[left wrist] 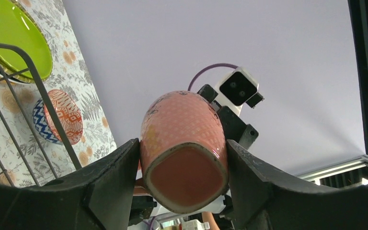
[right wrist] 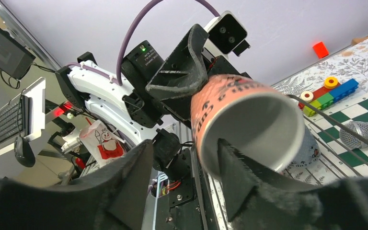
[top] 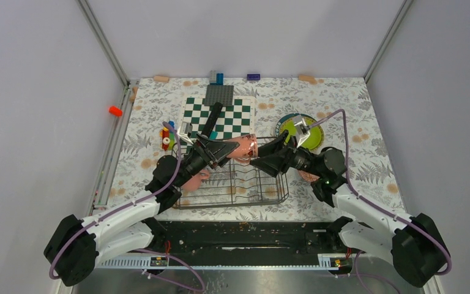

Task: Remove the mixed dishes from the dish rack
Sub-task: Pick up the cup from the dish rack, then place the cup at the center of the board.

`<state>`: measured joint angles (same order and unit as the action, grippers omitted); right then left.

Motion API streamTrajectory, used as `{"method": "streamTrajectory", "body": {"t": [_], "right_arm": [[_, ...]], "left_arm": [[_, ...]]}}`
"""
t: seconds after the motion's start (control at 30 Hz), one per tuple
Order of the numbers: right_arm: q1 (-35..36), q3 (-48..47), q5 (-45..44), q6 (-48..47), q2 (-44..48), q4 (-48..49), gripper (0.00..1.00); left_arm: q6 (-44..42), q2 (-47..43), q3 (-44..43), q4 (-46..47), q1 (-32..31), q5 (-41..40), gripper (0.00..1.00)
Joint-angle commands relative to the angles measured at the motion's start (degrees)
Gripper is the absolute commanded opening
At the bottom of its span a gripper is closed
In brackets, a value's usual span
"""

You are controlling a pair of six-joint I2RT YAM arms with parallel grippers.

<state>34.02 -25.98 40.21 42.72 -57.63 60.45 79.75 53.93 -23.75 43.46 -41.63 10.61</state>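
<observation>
My left gripper [top: 235,149] is shut on the large pink mug [top: 245,146] and holds it sideways above the far edge of the dark wire dish rack [top: 232,187]. In the left wrist view the mug's base [left wrist: 184,175] faces the camera between both fingers. My right gripper [top: 262,160] is open at the mug's mouth. In the right wrist view one finger [right wrist: 242,172] reaches inside the mug [right wrist: 249,120] and the other [right wrist: 124,182] stays outside the rim. A lime-green plate [top: 298,128] lies stacked on the table to the right. A patterned bowl [left wrist: 60,117] sits near it.
A microphone [top: 211,120] lies on the green-and-white checkered board [top: 235,116] behind the rack. Toy blocks [top: 167,136] stand left of the board, and a grey baseplate [top: 219,95] lies at its far edge. An orange piece [top: 115,111] lies at the left wall.
</observation>
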Motion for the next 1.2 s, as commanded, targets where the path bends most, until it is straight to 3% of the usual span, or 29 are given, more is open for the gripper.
{"method": "streamTrajectory", "body": {"t": [0.0, 0.13, 0.2, 0.23, 0.27, 0.3, 0.37, 0.4, 0.77, 1.0, 1.17], "right_arm": [[2.0, -3.4, 2.1, 2.6, -2.8, 7.2, 0.51], [3.0, -3.9, 2.1, 3.4, -3.7, 8.4, 0.22], [3.1, -3.5, 1.1, 3.6, -3.2, 7.5, 0.01], [3.1, -3.2, 0.2, 3.2, -2.5, 6.6, 0.00], [3.1, -3.0, -0.6, 2.5, -1.4, 5.2, 0.00], [3.2, -2.9, -1.7, 1.5, -0.2, 2.6, 0.00], [3.1, -2.9, -4.9, -1.0, 2.9, -4.6, 0.00], [3.1, -2.8, -6.9, -2.2, 4.8, -10.0, 0.00], [3.1, -4.7, -33.0, -10.9, 26.0, -50.9, 0.00], [3.1, -12.6, -53.3, -8.8, 26.6, -79.4, 0.00], [3.1, -17.8, -63.4, -6.4, 22.5, -92.4, 0.00]], "left_arm": [[1.9, 0.7, -0.2, 8.6, -0.4, 1.4, 0.00], [1.4, 1.2, -0.3, 7.1, -0.4, 0.9, 0.00], [0.4, 1.1, -0.6, 5.7, -0.4, 0.7, 0.04], [-0.4, 0.9, -0.9, 4.7, -0.3, 0.5, 0.16], [-1.3, 0.6, -1.2, 2.7, -0.4, 0.2, 0.34], [-2.4, 0.2, -1.6, 0.8, -0.4, -0.1, 0.59], [-4.4, -1.0, -2.7, -4.6, -0.4, -1.4, 0.94], [-5.7, -1.5, -3.3, -7.5, -0.4, -2.1, 0.98], [-16.3, -7.6, -6.2, -29.8, -0.4, -12.7, 0.99], [-25.1, -11.6, -10.7, -43.8, -0.4, -23.5, 0.99], [-29.8, -12.3, -13.1, -51.7, -0.3, -32.1, 0.99]]}}
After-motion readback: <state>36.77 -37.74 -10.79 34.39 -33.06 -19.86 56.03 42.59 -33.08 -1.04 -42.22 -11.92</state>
